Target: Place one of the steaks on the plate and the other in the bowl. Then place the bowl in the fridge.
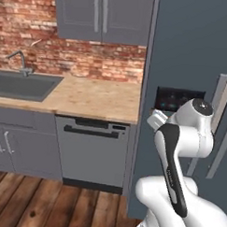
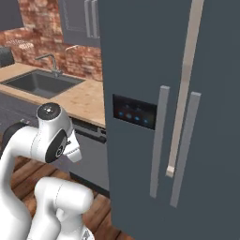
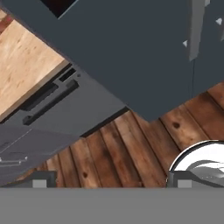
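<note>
The fridge is a tall slate blue-grey unit with two long silver handles and a black panel of blue lights. It stands right in front of me, at the right end of the counter. Both doors look closed, with a pale strip running down between them. My gripper is open with nothing between its fingertips, and it points down at the fridge's lower corner and the wooden floor. The arm is folded up close to the base. The steaks, the plate and the bowl are out of view.
A grey dishwasher sits under the wooden counter just left of the fridge. Further left is a sink with a faucet. Grey wall cabinets hang over a brick wall. Wooden floor lies in front.
</note>
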Robot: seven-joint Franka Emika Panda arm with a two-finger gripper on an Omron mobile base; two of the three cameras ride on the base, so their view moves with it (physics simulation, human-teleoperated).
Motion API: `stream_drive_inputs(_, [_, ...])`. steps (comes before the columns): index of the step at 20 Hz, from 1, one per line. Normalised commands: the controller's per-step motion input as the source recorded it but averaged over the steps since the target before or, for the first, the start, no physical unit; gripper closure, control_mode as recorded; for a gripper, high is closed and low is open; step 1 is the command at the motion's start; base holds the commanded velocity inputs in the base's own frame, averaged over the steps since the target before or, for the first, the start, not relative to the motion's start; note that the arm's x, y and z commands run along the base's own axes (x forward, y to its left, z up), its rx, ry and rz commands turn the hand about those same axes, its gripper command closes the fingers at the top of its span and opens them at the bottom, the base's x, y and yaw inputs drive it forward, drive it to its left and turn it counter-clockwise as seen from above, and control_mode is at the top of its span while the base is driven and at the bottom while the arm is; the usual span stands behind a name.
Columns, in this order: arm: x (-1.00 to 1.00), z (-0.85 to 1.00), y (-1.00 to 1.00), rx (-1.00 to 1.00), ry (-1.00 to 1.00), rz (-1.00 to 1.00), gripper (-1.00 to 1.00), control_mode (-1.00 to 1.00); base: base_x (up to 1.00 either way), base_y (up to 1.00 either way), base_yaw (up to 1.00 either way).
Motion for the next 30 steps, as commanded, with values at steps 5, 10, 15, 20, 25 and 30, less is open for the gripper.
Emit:
stream_drive_inputs(5, [0.00,0.00,0.00,0.00,0.00,0.00,-1.00,1.00,-0.33,-0.30,-0.17])
stream_drive_inputs(10, [0.00,0.00,0.00,0.00,0.00,0.00,-1.00,1.00,-0.40,-0.36,-0.22])
stream_drive_inputs(15, [0.00,0.00,0.00,0.00,0.00,0.00,-1.00,1.00,-0.36,-0.30,-0.30])
stream_drive_inputs(20, [0.00,0.00,0.00,0.00,0.00,0.00,-1.00,1.00,-0.33,-0.23,-0.31])
stream_drive_inputs(25, [0.00,0.00,0.00,0.00,0.00,0.00,-1.00,1.00,-0.35,-0.08,-0.28])
stream_drive_inputs(30, [0.00,0.00,0.00,0.00,0.00,0.00,-1.00,1.00,-0.31,0.00,-0.22])
